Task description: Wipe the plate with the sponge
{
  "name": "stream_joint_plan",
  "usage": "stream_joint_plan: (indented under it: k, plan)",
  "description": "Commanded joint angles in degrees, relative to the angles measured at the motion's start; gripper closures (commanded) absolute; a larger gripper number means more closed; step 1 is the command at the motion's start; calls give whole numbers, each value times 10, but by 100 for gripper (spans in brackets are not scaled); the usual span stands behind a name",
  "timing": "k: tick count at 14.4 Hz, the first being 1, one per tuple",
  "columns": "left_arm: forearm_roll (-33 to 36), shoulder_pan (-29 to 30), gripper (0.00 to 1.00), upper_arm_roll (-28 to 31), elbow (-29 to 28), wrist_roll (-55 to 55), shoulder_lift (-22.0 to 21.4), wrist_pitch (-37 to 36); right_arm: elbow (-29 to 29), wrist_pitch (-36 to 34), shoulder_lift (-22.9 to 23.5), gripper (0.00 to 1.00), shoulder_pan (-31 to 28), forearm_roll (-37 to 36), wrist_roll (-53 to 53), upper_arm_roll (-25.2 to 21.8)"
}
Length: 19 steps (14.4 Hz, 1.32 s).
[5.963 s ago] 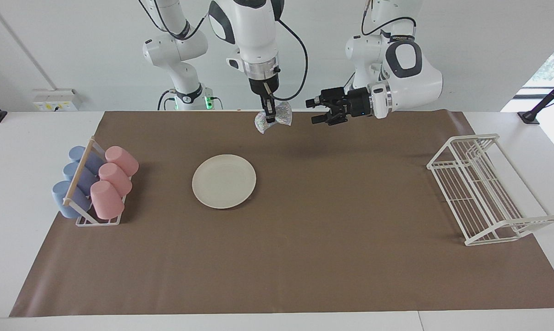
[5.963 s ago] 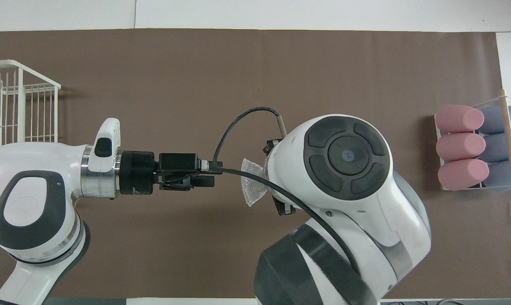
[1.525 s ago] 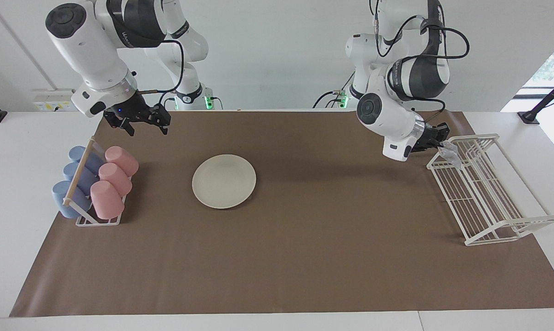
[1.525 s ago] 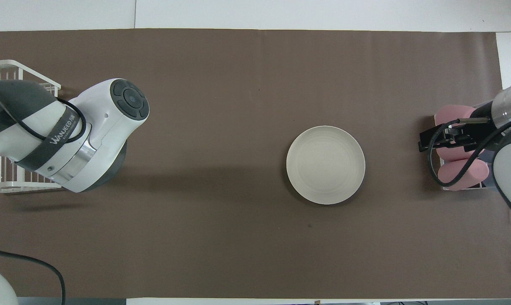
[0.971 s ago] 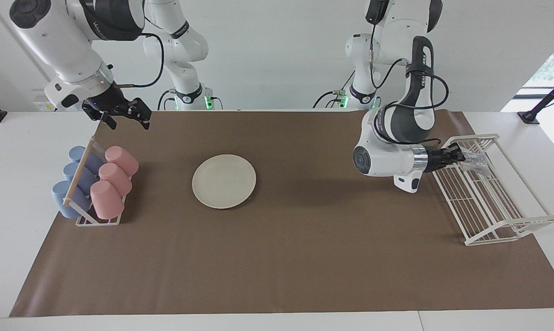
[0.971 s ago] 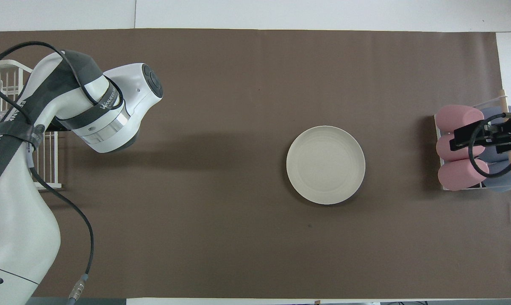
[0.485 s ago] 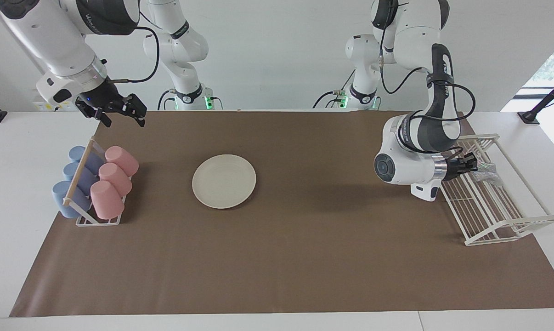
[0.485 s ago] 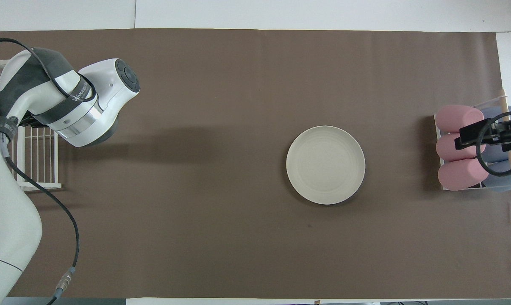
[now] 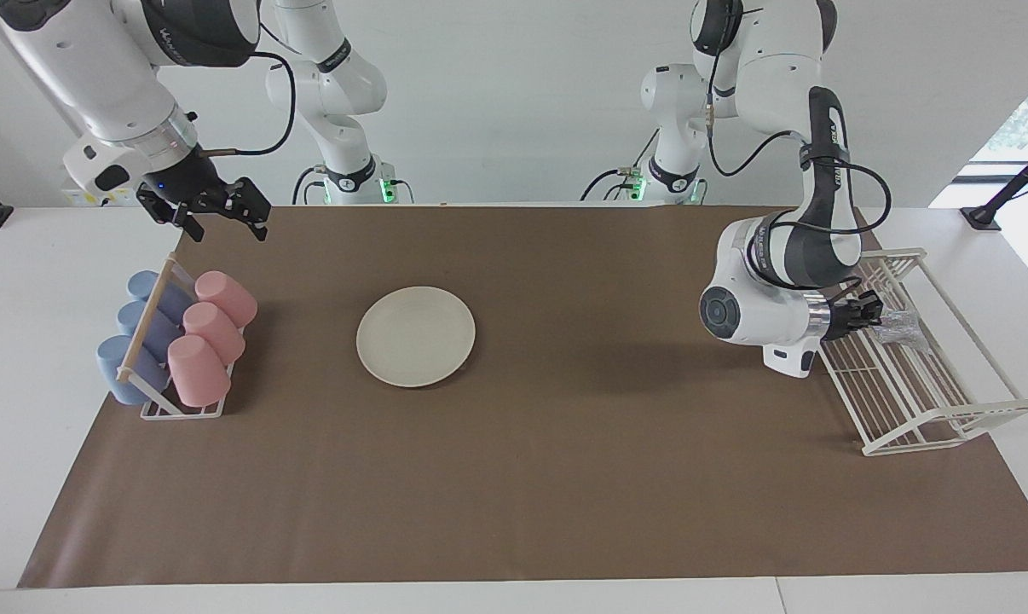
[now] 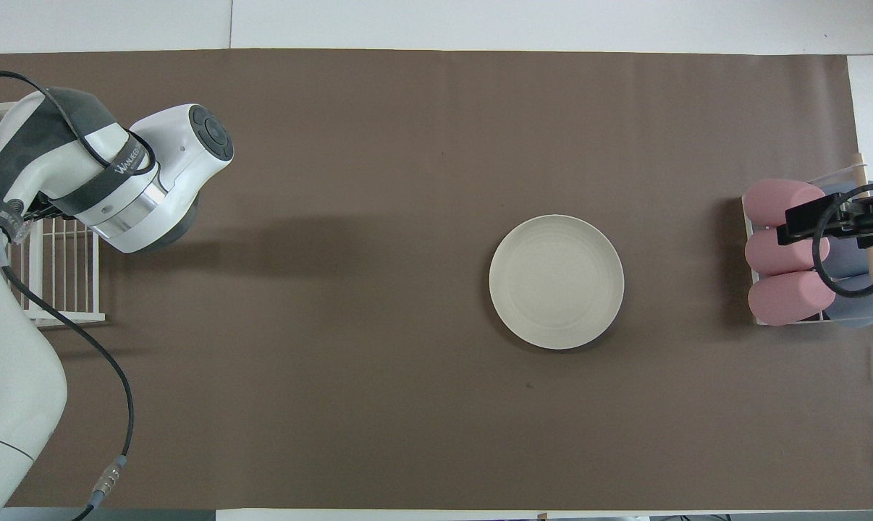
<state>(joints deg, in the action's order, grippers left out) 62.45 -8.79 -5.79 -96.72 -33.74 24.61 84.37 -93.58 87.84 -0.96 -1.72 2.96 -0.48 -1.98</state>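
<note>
- The left tool [image 9: 863, 309] lies level at the rack [image 9: 949, 431], at the left arm's end of the surface. Its tip is right against the sponge [image 9: 899, 325]. It still grips the sponge.
- The sponge sits in the rack, on or just above the wires, well apart from the plate [image 9: 416, 335].
- Risk: if the sponge is loose, it is small and soft enough to sag between the thin wires or drop through to the mat [image 9: 565, 477].
- Risk: its wrinkly mesh could snag on a wire, so a pull away would drag the light rack or tip it.
- Risk: the left wrist hangs close to the rack's edge, and a small sideways move could knock it.
- Risk: as I judge it, the plate gets no wipe while the sponge is parked this far off.
- The right tool [image 9: 211, 207] waits high over the right arm's end of the surface, near the cups [image 9: 207, 341], with its jaws spread and nothing in them.
- The sponge is silvery, glittery and crumpled, and it looks squashy.
- The rack is white wire, open and slatted.
- The plate is round, shallow, matte cream and looks rigid, and it lies flat on the brown mat toward the right arm's end.
- The cups are smooth pink and blue cylinders, lying tilted in a white frame with a wooden bar.
</note>
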Motion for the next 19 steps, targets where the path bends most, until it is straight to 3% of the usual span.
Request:
stream_joint_plan:
  k: [1, 3, 4, 7, 10, 14, 19]
  plan:
    - [-8, 4, 38, -2, -9, -10, -6, 13, 1, 5, 1, 0, -5, -8, -18, 4]
    - [-12, 4, 36, -2, -8, -10, -6, 14, 1, 5, 1, 0, -4, -8, -17, 4]
    - [-15, 4, 30, -2, -7, -11, -6, 15, 2, 5, 1, 0, -3, -8, -16, 4]
    - [-23, 3, 0, -2, -4, -12, -6, 16, 2, 5, 1, 0, 1, -8, -15, 4]
    - [-69, 5, 0, -4, 16, -12, -12, 24, 2, 3, 1, 0, 0, -8, -15, 4]
    - [-202, 35, 0, -5, 35, 17, -74, 78, 2, 1, 1, 0, 1, -8, -12, 5]
    - [-338, 37, 0, -5, 66, 39, -117, 74, 2, 2, 1, 0, 1, -8, -10, 8]
